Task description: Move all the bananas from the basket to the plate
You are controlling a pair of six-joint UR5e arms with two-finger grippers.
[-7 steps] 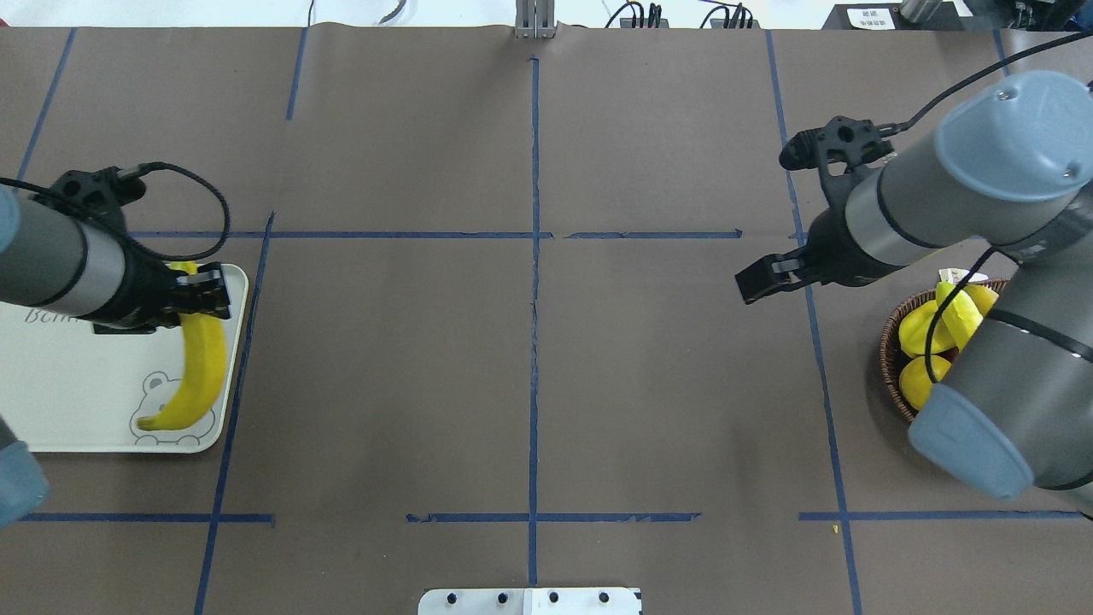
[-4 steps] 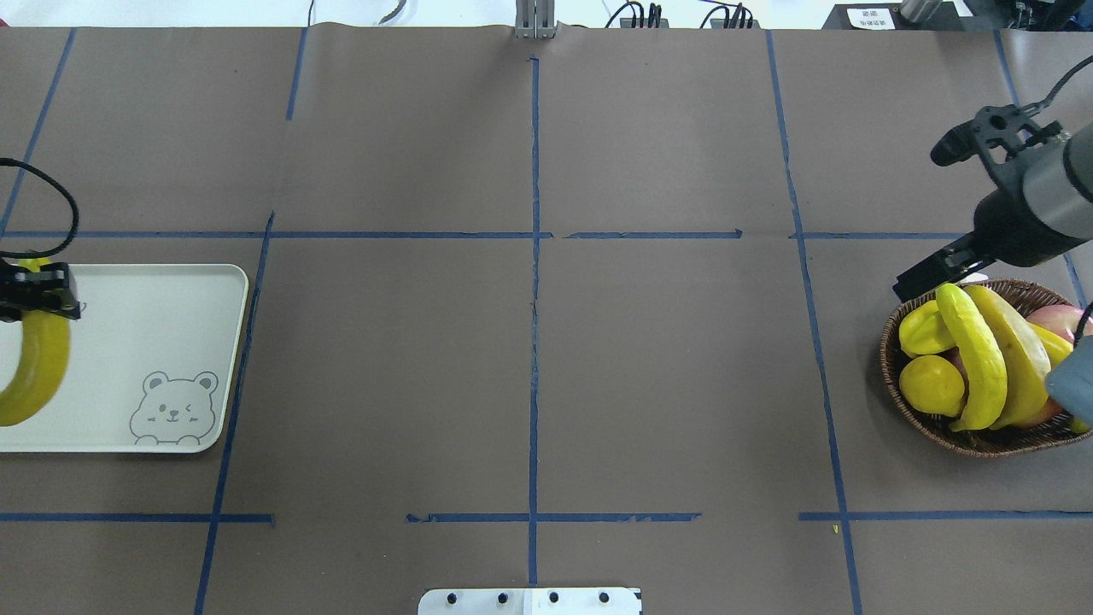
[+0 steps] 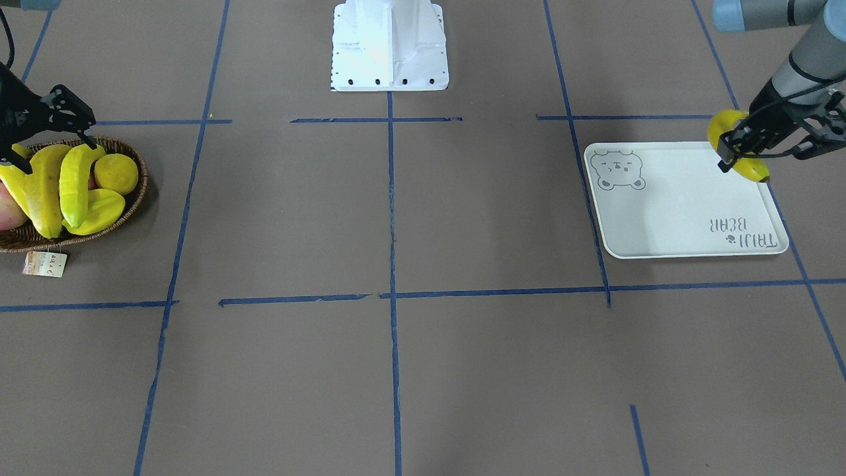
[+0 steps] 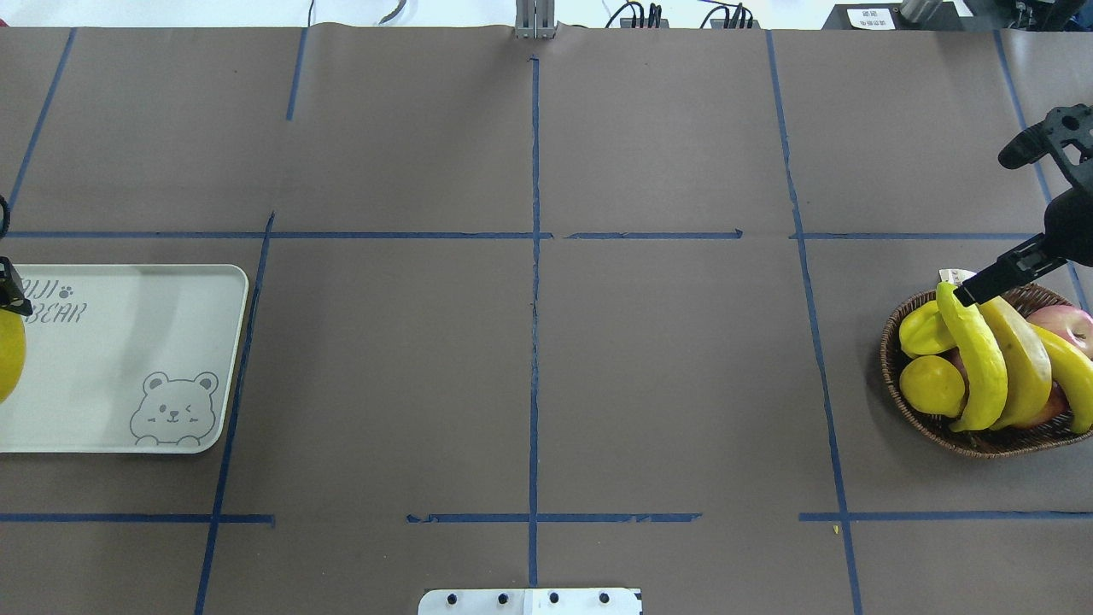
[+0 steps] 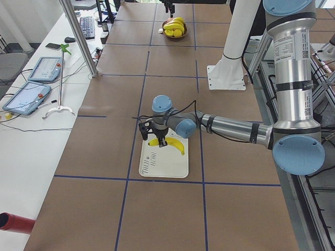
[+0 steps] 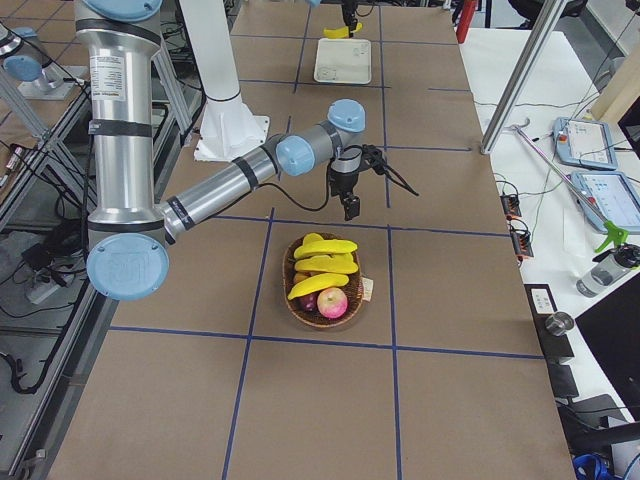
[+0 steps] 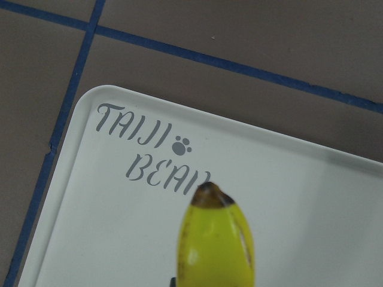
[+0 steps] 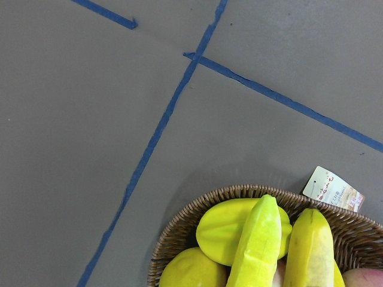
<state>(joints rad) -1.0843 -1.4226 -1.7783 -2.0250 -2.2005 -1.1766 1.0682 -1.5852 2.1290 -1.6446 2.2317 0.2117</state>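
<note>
3 bananas (image 4: 975,359) lie in the basket (image 4: 982,444), right; 1 banana (image 3: 722,129) hangs above the plate (image 4: 128,359), left.

Pretty clearly a robotics lab: the table (image 4: 384,384) is covered in brown paper and gridded with blue tape (image 4: 534,342), and teach pendants (image 5: 44,68) plus a keyboard (image 5: 87,27) are laid out on a white side bench (image 5: 31,136).

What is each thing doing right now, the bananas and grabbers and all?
left gripper: shut on the held banana.
held banana: gripped, hanging over the plate's edge.
plate: bare where it shows.
right gripper: open, empty, above the basket's rim.
basket: holds three bananas and other fruit.
</note>
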